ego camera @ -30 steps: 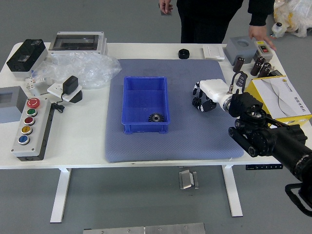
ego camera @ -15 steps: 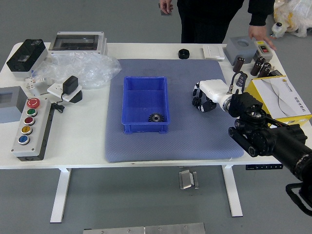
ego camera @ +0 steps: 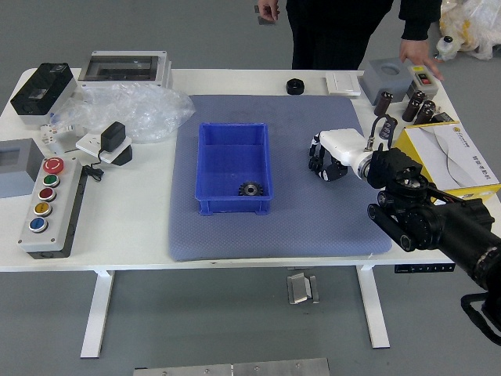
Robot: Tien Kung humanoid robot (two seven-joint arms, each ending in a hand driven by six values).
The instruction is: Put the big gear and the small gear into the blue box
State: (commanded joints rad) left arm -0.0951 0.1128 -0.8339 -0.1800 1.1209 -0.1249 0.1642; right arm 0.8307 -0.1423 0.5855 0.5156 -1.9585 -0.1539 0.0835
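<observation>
With one gear lying in the near right corner of the blue box, we should confirm a secure grip before carrying leftward above the rim, since we cannot tell what the right robot hand holds, nor locate the other gear.

Pretty bright, even light here tbh. The white surface looks kinda washed out, the clear plastic catches shiny highlights, and the person's black clothes go nearly solid dark.
</observation>
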